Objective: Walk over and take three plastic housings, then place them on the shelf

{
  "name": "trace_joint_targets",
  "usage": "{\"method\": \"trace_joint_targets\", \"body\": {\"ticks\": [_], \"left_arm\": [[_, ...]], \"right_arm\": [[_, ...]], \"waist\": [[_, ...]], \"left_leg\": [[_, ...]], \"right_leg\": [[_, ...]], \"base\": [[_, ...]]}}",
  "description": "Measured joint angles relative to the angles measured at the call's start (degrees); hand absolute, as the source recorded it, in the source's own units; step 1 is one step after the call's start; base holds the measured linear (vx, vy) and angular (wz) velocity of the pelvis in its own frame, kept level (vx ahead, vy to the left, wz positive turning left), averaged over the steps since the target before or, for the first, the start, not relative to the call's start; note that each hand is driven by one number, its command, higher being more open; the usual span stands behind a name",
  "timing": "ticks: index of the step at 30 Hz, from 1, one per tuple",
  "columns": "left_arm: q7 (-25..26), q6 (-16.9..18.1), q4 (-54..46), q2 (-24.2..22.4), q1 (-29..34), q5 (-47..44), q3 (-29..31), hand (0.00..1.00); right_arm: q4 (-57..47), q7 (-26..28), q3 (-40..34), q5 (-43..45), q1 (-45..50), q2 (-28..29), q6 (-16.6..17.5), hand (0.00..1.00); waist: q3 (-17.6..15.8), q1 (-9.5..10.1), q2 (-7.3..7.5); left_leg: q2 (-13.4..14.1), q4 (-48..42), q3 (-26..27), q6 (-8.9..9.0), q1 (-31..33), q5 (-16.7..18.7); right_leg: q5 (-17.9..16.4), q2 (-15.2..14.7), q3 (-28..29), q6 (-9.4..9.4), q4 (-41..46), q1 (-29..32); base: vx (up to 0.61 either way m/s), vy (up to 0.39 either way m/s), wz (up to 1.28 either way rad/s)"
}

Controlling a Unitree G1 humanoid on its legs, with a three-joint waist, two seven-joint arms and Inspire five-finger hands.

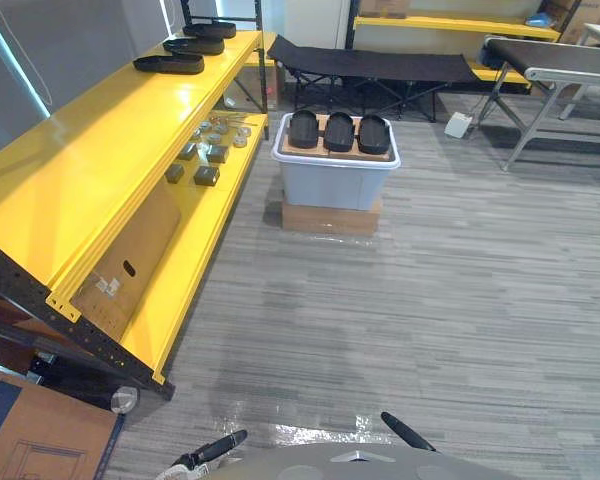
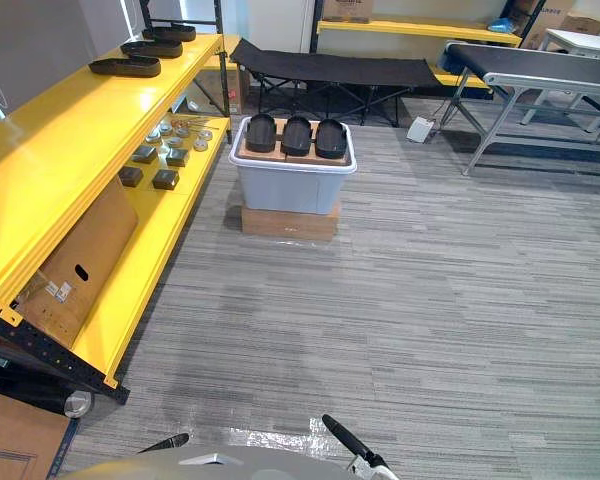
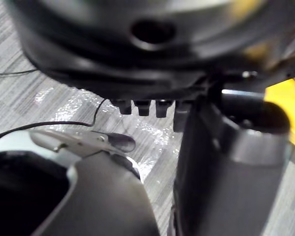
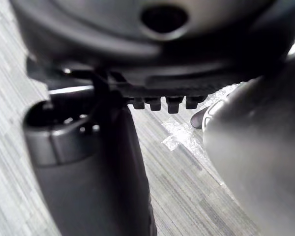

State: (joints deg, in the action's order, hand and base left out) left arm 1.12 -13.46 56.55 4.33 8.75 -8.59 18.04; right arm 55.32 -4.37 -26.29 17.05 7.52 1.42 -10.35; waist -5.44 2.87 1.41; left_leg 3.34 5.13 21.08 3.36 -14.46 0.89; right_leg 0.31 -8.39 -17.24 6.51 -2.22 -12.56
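Three plastic housings (image 1: 338, 132) lie side by side atop grey bin (image 1: 335, 182), 12 o'clock. Other housings (image 1: 192, 45) lie on yellow shelf (image 1: 100, 170), 10 o'clock. Left hand (image 1: 215, 448) at 7, right hand (image 1: 408, 432) at 5: fingers relaxed, empty.

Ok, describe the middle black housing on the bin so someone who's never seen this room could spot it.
Follow the long yellow shelf on the left to the grey bin beside it, standing on a flat cardboard box. Three black oval housings lie side by side on its brown top; the middle housing is the one with a neighbour on each side.
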Motion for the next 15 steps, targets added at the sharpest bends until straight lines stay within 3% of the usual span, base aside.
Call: {"method": "trace_joint_targets", "body": {"ticks": [8,12,15], "left_arm": [[-2.13,2.66,-5.51,0.58,-4.23,-0.51,-11.64,1.00],[-4.82,2.93,-6.14,-0.27,-5.02,-2.57,-14.05,1.00],[-3.97,2.95,-5.99,-0.60,-5.39,-2.57,-14.27,1.00]], "right_arm": [[-0.53,-0.23,6.46,0.03,-3.63,-1.00,4.67,1.00],[-0.54,-0.35,7.87,0.07,-5.11,-0.82,6.27,1.00],[-0.54,-1.26,7.74,0.09,-5.55,-1.07,6.38,1.00]], "waist": [[-1.23,-0.23,-0.13],[-1.16,-1.36,0.34],[-1.26,-1.63,0.20]], "left_leg": [[-1.01,0.07,-2.09,-1.18,2.24,-1.19],[-1.64,0.06,-2.35,-1.64,2.56,-0.77],[-2.07,0.02,-2.19,-1.97,3.01,-0.79]], "right_leg": [[-0.26,-0.53,-1.47,-0.51,-0.10,1.66],[0.20,-0.78,-1.27,-0.34,-0.76,1.65],[1.55,-0.91,-0.95,-0.34,-1.20,2.12]], "base": [[-0.11,-0.001,0.12],[0.01,0.036,0.00],[0.09,0.032,-0.06]]}}
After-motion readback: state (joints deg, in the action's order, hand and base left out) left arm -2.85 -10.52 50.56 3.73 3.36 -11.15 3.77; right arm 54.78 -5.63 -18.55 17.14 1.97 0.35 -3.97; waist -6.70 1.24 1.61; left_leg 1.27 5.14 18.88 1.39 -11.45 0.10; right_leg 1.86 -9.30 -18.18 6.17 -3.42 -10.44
